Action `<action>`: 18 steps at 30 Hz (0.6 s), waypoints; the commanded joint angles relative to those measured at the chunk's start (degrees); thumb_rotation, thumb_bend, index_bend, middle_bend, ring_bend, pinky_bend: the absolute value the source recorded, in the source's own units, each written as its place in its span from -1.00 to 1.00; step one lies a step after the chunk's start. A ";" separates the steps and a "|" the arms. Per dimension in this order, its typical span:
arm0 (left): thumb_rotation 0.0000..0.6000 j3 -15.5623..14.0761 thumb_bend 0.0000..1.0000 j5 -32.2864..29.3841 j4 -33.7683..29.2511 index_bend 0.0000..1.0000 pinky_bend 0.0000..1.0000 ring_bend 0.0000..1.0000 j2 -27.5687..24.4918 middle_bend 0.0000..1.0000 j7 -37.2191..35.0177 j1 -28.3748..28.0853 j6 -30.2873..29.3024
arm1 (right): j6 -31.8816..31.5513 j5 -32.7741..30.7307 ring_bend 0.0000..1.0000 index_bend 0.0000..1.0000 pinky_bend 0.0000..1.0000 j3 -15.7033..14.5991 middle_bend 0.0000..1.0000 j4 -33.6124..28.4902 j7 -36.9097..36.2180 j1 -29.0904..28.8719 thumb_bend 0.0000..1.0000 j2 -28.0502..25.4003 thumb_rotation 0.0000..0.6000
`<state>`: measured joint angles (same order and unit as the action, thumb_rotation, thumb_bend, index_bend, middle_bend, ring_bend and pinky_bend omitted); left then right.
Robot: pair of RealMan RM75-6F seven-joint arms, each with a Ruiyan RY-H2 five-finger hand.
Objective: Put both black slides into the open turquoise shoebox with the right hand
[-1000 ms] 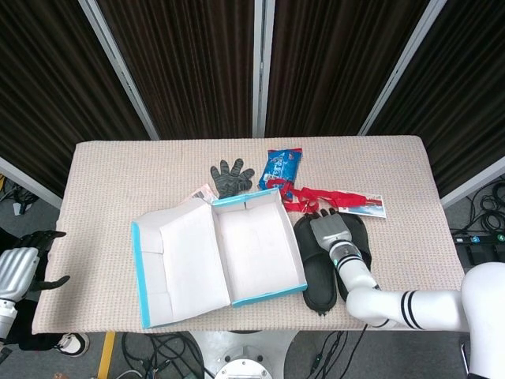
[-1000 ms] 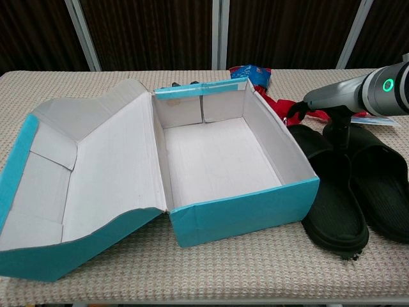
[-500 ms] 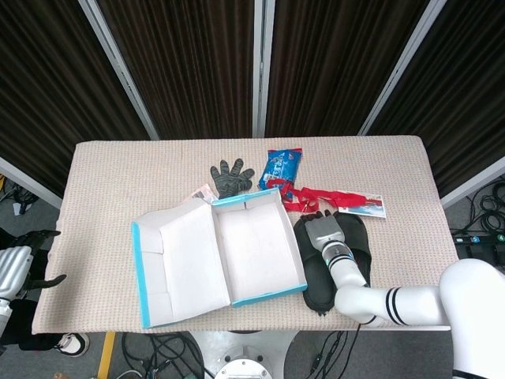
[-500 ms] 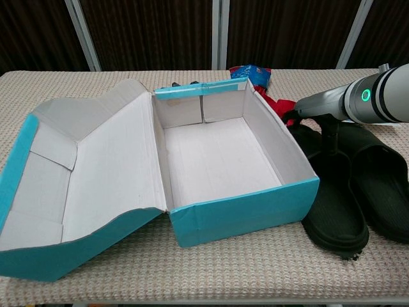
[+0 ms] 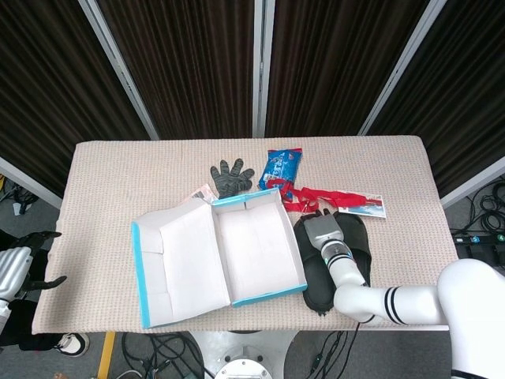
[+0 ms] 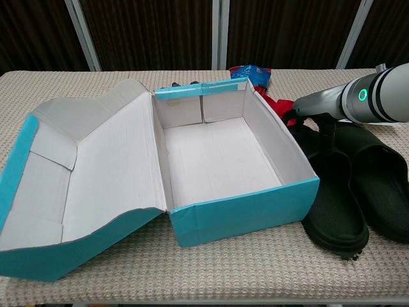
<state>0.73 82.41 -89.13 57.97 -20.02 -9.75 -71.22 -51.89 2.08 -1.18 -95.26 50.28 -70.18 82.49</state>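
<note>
Slides [image 5: 331,260] lie side by side on the table [image 5: 102,181], just to the right of the open blue box [image 5: 237,253]. They are black. Nothing is in the box yet.

Your right hand [image 5: 322,230] is over the slide nearest the box [image 6: 332,204], at its far end. Its dark fingers [image 6: 329,137] point down and reach the strap. You cannot tell if they grip it or only touch it.

Your left hand [image 5: 20,264] is off the left edge of the table, with its fingers apart and nothing in it.

Since a second ago, your right hand has moved a little toward the box. Your left hand has barely moved. The slides and the box have not moved.

A dark glove [image 5: 231,177], a blue bag [image 5: 282,165] and a red strap [image 5: 312,197] lie behind the box.
</note>
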 commanded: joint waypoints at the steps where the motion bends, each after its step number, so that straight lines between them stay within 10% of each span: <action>1: 1.00 -0.18 -0.73 -0.15 -0.05 -0.59 -0.62 -0.70 -0.09 -0.57 0.09 -0.12 0.48 | -1.09 1.05 -1.00 -0.49 -1.00 -0.16 -0.35 0.25 -0.32 0.43 -0.76 0.41 1.00; 18: 1.00 -0.78 -0.74 -0.85 -0.51 -0.59 -0.62 -0.70 -0.53 -0.57 0.38 -0.59 2.53 | -4.78 9.64 -0.83 -0.05 -1.00 2.12 -0.02 -3.25 -5.00 4.00 -0.71 -3.85 1.00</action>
<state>-0.04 81.56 -89.62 57.44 -19.66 -10.32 -68.71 -56.00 10.31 0.37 -97.16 46.39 -67.00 80.03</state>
